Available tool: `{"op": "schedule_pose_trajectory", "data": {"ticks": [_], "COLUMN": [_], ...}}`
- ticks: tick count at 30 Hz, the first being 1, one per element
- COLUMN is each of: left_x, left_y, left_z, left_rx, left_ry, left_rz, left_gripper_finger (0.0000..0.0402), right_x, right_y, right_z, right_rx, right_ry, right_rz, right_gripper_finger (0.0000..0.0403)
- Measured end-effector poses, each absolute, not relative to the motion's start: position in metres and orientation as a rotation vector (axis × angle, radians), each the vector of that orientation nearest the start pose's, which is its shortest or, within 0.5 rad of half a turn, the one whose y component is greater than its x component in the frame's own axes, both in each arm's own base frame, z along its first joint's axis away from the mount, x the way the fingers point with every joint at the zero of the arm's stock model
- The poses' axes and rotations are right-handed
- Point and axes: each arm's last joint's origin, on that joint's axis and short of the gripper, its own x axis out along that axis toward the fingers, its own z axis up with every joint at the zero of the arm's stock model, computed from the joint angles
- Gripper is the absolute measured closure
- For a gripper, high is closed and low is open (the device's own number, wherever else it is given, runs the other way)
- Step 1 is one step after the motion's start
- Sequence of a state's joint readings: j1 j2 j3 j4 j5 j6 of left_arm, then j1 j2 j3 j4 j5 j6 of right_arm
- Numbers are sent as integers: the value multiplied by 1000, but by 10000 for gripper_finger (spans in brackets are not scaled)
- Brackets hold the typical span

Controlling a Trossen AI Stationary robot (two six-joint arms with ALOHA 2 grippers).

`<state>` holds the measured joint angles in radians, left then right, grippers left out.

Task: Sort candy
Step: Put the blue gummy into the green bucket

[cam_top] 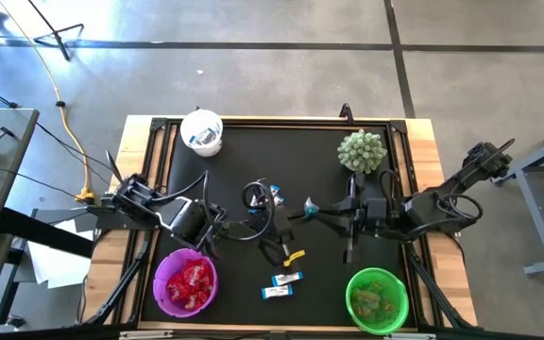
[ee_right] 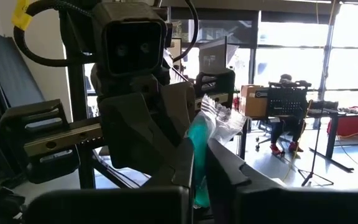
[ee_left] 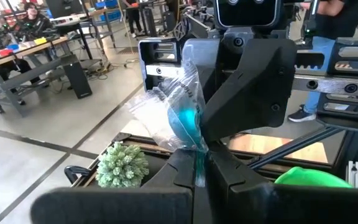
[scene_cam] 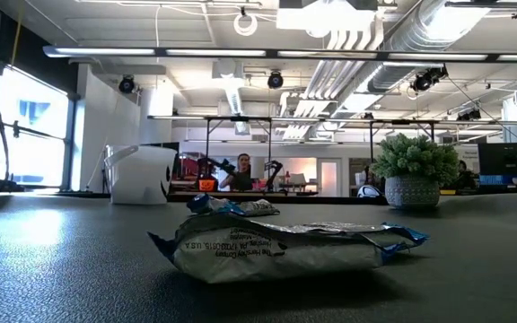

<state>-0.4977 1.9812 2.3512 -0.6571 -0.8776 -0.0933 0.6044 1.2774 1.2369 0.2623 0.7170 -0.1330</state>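
Teal and clear crinkled plastic forms the candy wrapper (ee_left: 185,106) that both claws grasp together above the middle of the black table mat (cam_top: 244,142). In the left wrist view the left gripper (ee_left: 199,163) has its two dark fingers pressed together on the lower end of this wrapper, and the right arm's gripper stands just behind it. In the right wrist view the right gripper (ee_right: 199,167) is also clenched on the same teal piece, with the left arm facing it closely. In the high view the two grippers meet near the centre of the mat.

Two small blue-and-white mini bars (cam_top: 286,279) lie on the mat below them, between a purple plastic bowl (cam_top: 163,274) with shiny red packets (cam_top: 190,283) and a green plastic bowl (cam_top: 355,283) with greenish candies (cam_top: 378,300). A white cup (cam_top: 202,132) and a spiky pale green ball-shaped plant (cam_top: 362,151) stand at the far side.
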Motion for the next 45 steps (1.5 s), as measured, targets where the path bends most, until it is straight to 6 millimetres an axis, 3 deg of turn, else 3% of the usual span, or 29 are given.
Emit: {"op": "schedule_pose_trajectory", "data": {"ticks": [9,21,27,32,39,45], "left_x": [375,371,354,340,325,318], "left_y": [-180,-184,-187,-195,-203,-207], "left_z": [466,465,469,470,476,480], "left_rx": [83,194,244,218,169,154], "left_ry": [205,230,254,266,249,236], "left_rz": [371,377,465,454,425,411], "left_gripper_finger": [380,277,251,250,249,250], "right_x": [237,232,210,183,150,126], "right_y": [147,154,161,170,194,212], "right_z": [426,425,425,421,386,340], "right_rx": [6,12,56,303,762,967], "right_ry": [-166,-154,-98,-18,363,863], "right_rz": [-109,-140,-198,-89,83,-63], "right_gripper_finger": [399,402,402,403,403,403]}}
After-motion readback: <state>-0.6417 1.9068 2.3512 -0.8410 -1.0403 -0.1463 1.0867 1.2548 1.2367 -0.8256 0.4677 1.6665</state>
